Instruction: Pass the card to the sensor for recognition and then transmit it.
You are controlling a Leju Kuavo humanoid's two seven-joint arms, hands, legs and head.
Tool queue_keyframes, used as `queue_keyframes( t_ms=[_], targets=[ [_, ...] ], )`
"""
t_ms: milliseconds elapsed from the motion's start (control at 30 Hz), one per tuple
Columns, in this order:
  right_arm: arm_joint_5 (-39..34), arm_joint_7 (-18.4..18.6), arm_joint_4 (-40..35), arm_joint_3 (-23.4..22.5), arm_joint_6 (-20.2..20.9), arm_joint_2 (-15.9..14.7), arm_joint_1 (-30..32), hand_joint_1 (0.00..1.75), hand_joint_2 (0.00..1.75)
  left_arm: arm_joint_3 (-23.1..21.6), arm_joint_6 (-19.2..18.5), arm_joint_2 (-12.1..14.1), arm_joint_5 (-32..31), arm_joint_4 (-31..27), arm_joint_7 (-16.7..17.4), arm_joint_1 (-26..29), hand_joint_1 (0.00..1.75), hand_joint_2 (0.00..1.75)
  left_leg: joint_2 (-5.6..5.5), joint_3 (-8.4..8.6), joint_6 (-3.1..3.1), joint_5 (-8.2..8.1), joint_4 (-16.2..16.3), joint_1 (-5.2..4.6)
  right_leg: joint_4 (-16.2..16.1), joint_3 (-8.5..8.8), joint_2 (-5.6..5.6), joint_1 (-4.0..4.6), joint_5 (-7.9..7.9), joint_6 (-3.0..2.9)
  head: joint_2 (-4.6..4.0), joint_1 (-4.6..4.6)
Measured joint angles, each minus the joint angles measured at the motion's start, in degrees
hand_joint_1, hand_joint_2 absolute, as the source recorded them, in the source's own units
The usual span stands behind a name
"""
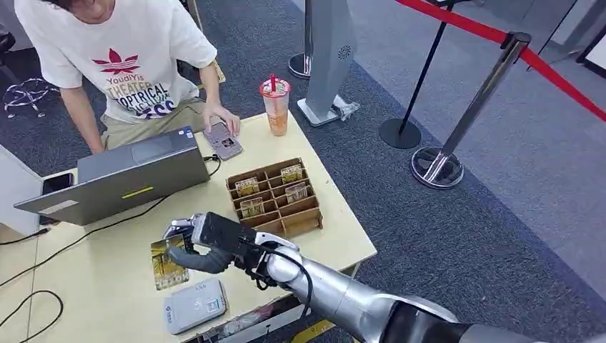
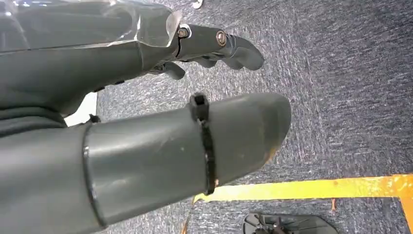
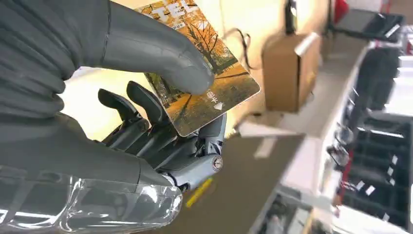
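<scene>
From the head view I see my right hand (image 1: 204, 246) over the near part of the pale table (image 1: 107, 286), with the card (image 1: 166, 263) pinched between thumb and fingers. In the right wrist view the grip is plain: the thick thumb lies across the printed face of the card (image 3: 204, 92) and the dark fingers (image 3: 146, 109) back it from behind, so the hand (image 3: 122, 122) is clamped on it. The card shows an autumn tree picture in orange and yellow. The held card sits just on the far side of the grey sensor (image 1: 194, 306), a flat box lying at the near edge of the table; I cannot tell whether card and sensor touch. To the right and farther off stands a brown divided card box (image 1: 275, 198) with several cards in its compartments. At far left an open laptop (image 1: 121, 175) has its back to me, and a person in a white printed shirt (image 1: 118, 53) behind it rests a hand (image 1: 220, 116) by a phone (image 1: 223, 141). A drink cup (image 1: 276, 106) with a red straw stands at the far right corner. My left hand (image 2: 160, 112) hangs over grey carpet, fingers apart and holding nothing.
</scene>
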Motion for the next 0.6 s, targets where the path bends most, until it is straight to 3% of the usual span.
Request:
queue_keyframes(
  t_ms=[600],
  targets=[
    [-2.49,-0.28,16.9,7.65,0.44,0.46,-2.33,1.75,1.75,0.18,0.0,0.17,0.63,0.0,-0.02,0.38,0.0,0.0,-0.01,-0.01,0.0,0.0,0.0,0.0,0.0,0.01,0.0,0.0,0.0,0.0,0.0,-0.02]
  ],
)
